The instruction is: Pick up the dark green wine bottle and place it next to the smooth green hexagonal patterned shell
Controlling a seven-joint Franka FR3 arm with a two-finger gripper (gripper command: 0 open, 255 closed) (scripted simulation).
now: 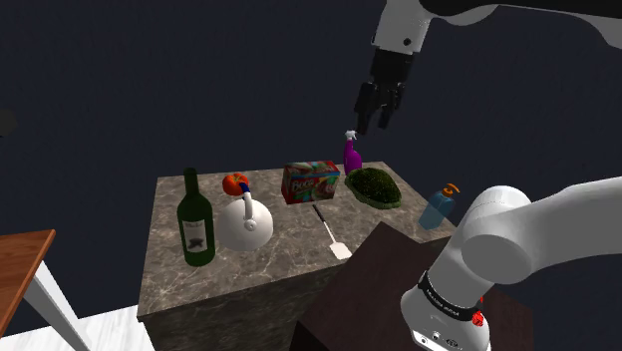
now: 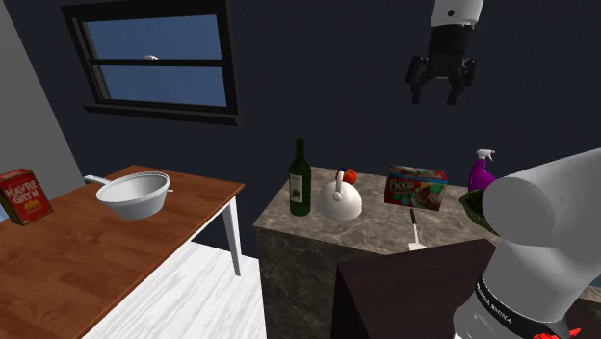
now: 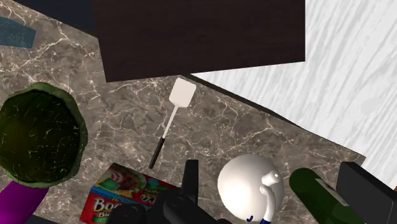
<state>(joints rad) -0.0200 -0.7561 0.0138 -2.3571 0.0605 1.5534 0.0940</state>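
You had the gripper (image 1: 379,108) high above the counter (image 1: 199,284), jaws apart and empty, wine bottle (image 3: 318,191) below near one finger, kettle (image 3: 251,184) beneath the gap, shell (image 3: 38,137) beyond the other.

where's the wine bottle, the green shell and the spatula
wine bottle (image 1: 195,209), shoulder view, on its body above the label
green shell (image 1: 373,185), shoulder view, on the middle of its top
spatula (image 1: 341,249), shoulder view, on its white blade
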